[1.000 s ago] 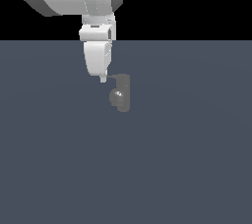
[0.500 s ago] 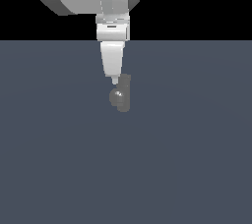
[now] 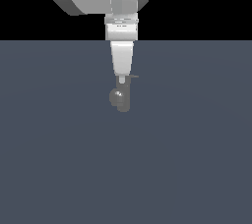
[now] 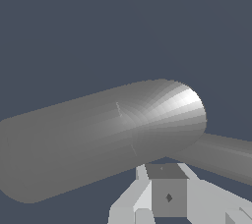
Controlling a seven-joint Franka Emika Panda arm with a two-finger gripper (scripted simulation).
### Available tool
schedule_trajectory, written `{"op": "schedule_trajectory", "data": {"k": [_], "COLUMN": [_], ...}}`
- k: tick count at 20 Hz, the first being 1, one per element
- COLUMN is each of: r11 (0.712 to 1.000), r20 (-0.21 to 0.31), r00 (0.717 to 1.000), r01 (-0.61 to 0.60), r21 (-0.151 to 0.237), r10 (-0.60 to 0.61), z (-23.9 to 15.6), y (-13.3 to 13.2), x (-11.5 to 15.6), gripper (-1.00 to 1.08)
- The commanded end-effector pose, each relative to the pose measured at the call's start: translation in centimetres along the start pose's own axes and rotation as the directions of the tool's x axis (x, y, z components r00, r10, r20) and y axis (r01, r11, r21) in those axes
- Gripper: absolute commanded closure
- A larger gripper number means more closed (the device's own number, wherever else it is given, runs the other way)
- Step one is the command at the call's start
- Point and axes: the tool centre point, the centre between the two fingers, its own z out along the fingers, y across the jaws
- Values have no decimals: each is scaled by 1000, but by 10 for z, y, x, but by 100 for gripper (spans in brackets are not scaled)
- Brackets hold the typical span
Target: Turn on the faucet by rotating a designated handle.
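Tool (image 3: 121,78) | beside faucet (image 3: 120,98) (post upright) | handle (image 3: 133,76) beside | finger spacing unclear

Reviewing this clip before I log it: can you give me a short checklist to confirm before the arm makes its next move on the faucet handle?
1. Gripper beside the faucet: ok, its tip meets the top of the post in the exterior view.
2. Handle located: ok, a thin sliver sticks out toward the exterior view's right beside the tip.
3. Fingers touching the handle: cannot tell.
4. Jaw opening: cannot tell, side-on outside, cropped in the wrist view.
5. Faucet upright on the table: ok.
6. Handle already turned: yes, at least partly.
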Motion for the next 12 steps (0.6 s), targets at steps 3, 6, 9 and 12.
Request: {"op": "schedule_trajectory", "data": {"k": [3,6,9,12], "r11": [999,999,999,999], "r20": [-6,-7,-8,-9], "r00": [999,999,999,999], "r01": [-33,-39,-45,-51], "r21": [8,7,7,7], "r10": [33,39,45,51], "z": [1,1,1,1], "y": [-12,-17,-22,-27], "x": [35,48,61,74], "gripper": [108,108,108,108]}}
